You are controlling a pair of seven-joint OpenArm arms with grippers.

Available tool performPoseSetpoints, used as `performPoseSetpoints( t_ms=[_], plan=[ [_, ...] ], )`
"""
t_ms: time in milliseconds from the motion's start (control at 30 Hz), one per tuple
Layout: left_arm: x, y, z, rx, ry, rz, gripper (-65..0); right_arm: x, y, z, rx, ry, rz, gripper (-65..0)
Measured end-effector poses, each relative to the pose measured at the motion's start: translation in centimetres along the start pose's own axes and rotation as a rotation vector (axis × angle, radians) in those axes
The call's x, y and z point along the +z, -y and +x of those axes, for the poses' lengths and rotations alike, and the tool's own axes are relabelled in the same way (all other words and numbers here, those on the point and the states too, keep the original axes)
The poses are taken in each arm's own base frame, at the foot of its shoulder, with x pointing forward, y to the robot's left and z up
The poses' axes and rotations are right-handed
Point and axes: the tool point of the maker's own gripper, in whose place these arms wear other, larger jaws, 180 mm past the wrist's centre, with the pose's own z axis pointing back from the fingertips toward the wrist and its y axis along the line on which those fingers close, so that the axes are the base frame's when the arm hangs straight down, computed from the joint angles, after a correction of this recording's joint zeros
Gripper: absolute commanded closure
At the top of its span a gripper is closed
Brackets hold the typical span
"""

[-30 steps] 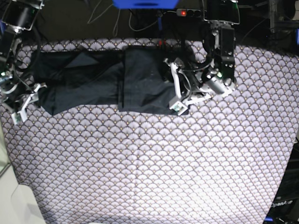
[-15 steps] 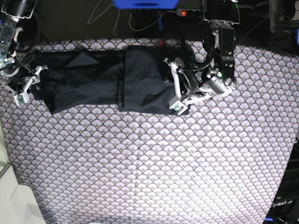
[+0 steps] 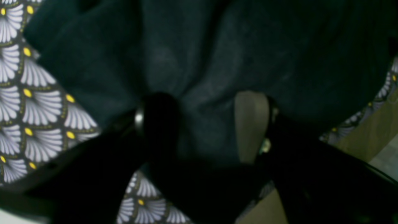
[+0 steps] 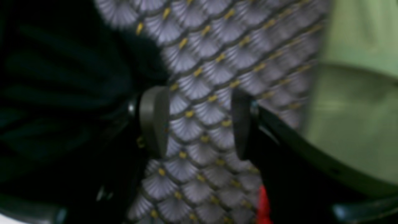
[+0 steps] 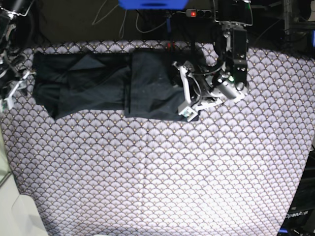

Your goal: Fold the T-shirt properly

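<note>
Two grippers stand parted: left gripper straddles the T-shirt's right end; right gripper hovers off its left end over scallop-patterned cloth. Closing could snag that cloth, dragging the folds askew.

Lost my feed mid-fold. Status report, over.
Left gripper jaws open, astride a T-shirt bunch. Right gripper open, empty, over patterned cloth beside the shirt edge. Nothing obstructing.
</note>
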Motion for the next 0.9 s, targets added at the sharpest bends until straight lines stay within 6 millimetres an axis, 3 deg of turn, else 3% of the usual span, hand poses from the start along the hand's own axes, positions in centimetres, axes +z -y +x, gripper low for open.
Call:
performPoseSetpoints(
  t_ms=[200, 400, 500, 700, 900],
  plan=[
    [0.0, 0.0, 0.0, 0.0, 0.0, 0.0, -35.5, 1.7, -0.8, 2.7, -0.009, 0.017, 0.053, -33.5],
    [0.0, 0.0, 0.0, 0.0, 0.0, 0.0, -35.5, 2.6, -1.7, 4.2, -0.178, 0.082, 0.272, -36.0],
    [0.0, 0.0, 0.0, 0.0, 0.0, 0.0, -35.5, 2.0, -2.2, 3.2, -0.317, 0.084, 0.379, -37.0],
    [0.0, 0.0, -0.1, 0.001, -0.002, -0.001, -35.5, 0.6, -2.5, -0.1, -0.469, 0.023, 0.425, -39.2],
    [0.0, 0.0, -0.1, 0.001, -0.002, -0.001, -35.5, 0.4, -2.2, 0.1, -0.495, 0.055, 0.415, -39.2]
  ],
)
